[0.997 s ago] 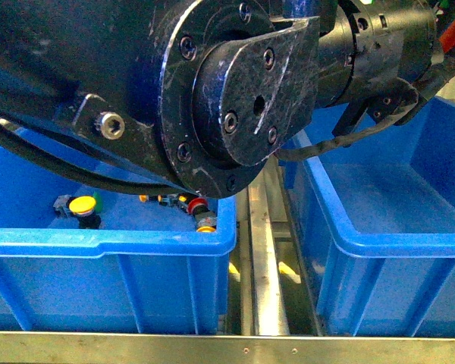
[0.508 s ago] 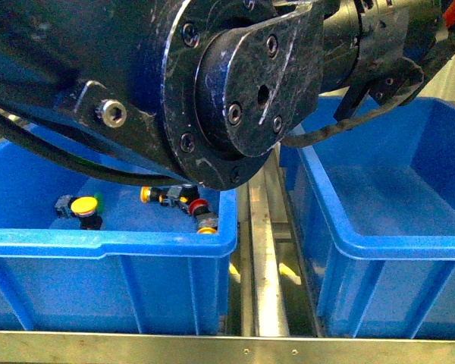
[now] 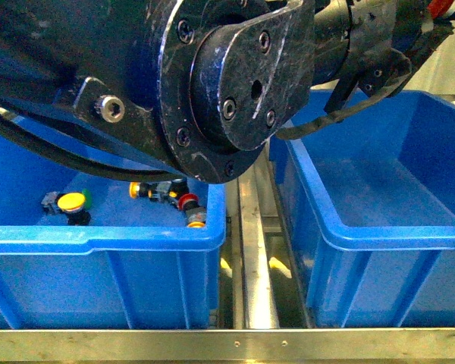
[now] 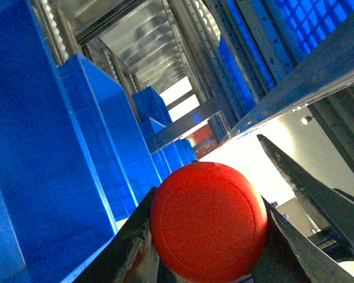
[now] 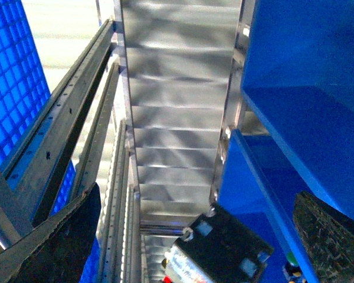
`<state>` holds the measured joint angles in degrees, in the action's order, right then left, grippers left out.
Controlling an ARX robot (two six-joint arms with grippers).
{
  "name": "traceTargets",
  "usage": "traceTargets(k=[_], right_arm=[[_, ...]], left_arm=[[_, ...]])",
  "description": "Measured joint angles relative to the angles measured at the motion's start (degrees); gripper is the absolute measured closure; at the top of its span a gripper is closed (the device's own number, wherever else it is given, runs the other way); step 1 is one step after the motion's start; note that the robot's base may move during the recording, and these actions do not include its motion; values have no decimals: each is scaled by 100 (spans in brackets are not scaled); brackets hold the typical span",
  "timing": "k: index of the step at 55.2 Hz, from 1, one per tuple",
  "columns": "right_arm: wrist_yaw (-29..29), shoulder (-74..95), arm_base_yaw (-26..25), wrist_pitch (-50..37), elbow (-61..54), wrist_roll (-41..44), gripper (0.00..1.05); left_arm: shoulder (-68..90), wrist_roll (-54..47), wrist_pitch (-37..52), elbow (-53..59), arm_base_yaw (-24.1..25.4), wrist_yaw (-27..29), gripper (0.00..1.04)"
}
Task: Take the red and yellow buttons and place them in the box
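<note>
Setting: metal racking [image 4: 307, 76] carrying stacked blue bins [image 4: 41, 147]; steel frame bar [image 3: 227, 345] along the near edge.

Left bin [image 3: 98, 239]: blue plastic, thick rim. Inside, near its front wall: yellow button [image 3: 70, 202], with a green button [image 3: 87, 197] just behind. Toward its right corner, close together: orange-yellow button [image 3: 135, 189], red button [image 3: 187, 202], second orange-yellow button [image 3: 196, 223].

Right bin [image 3: 387, 235]: same make, beside the left bin but apart from it, with a metal rail [image 3: 250, 243] between.

Black arm joint [image 3: 227, 91]: above the left bin, hiding its rear.

Left end effector [image 4: 209, 236]: closed on a held red button [image 4: 207, 229], domed cap clamped between both fingers [image 4: 124, 253]; place relative to the left bin not discernible.

Right end effector [image 5: 197, 197]: spread wide, gripping nothing; black labelled block [image 5: 224, 247] seen between its fingers, clear of both.
</note>
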<state>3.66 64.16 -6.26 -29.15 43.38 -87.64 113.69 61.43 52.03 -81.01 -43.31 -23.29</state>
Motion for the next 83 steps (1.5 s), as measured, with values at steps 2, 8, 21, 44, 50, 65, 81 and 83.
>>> traceTargets(k=[2,8,21,44,50,65,81,83], right_arm=[[0,7,0,0,11,-4,7],[7,22,-2,0,31,-9,7],[7,63,-87,0,33,-22,7],[125,181,-326,-11,33,2,7],[140,203,-328,-57,33,42,7],[452,267,-238,-118,46,0,7],[433,319,-269,-94,55,-2,36],[431,332,-271,-76,55,-2,43]], left_arm=[[44,0,-9,-31,-4,0,72],[170,17,-33,-140,-13,-7,72],[426,146,-72,-365,-81,-13,72],[826,251,-229,-839,-203,-59,72],[837,234,-232,-927,-225,-55,72],[927,229,-341,-1123,-328,-258,72],[949,227,-369,-1139,-350,-216,72],[942,227,-369,-1139,-350,-214,72]])
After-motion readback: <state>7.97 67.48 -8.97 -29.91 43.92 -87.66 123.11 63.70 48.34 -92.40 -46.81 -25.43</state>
